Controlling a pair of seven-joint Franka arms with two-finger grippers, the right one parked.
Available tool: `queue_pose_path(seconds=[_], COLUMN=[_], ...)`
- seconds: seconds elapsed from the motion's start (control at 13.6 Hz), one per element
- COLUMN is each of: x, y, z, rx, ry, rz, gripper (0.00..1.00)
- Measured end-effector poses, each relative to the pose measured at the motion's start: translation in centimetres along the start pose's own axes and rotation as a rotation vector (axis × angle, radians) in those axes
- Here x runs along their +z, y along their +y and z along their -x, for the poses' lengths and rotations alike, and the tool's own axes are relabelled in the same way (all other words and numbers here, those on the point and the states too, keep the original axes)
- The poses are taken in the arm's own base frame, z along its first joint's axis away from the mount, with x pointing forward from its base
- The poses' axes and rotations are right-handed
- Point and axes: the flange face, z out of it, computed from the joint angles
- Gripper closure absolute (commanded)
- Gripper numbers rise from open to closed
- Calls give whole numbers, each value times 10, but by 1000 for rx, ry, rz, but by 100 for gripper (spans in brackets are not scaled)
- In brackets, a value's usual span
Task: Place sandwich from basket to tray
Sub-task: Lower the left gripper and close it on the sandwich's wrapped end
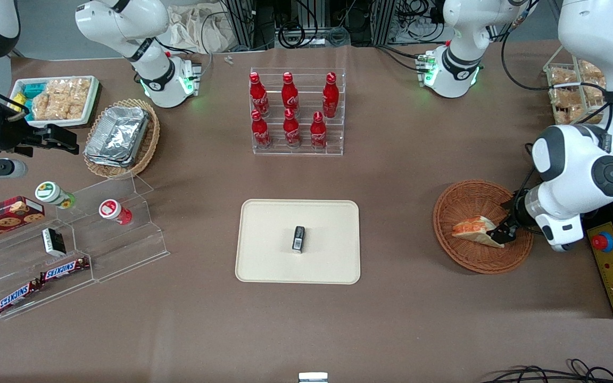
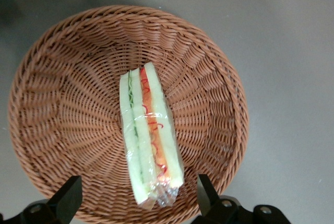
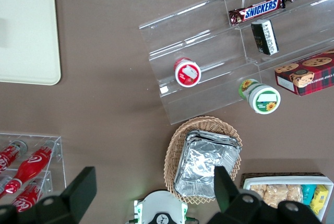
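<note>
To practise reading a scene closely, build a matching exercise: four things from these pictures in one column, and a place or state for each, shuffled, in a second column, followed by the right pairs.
Things:
1. sandwich
2. small dark packet
3. gripper
4. red bottles

Places or states:
A. on the tray
B. open, over the basket's rim
C. in the clear tiered rack
D. in the basket, wrapped in clear film

Pairs: 1-D, 2-A, 3-B, 4-C
</note>
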Motion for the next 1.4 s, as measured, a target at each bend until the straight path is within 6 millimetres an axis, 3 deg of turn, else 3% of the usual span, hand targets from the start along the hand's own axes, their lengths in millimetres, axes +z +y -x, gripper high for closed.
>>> queue_pose_path(seconds=[0.59,0.89,1.4], x=[19,36,43], y=[-8,-16,-17], z=[-1,2,2], rx=[-167,-193,-197], ry=[13,12,15], rz=[24,24,33], gripper=[1,2,4])
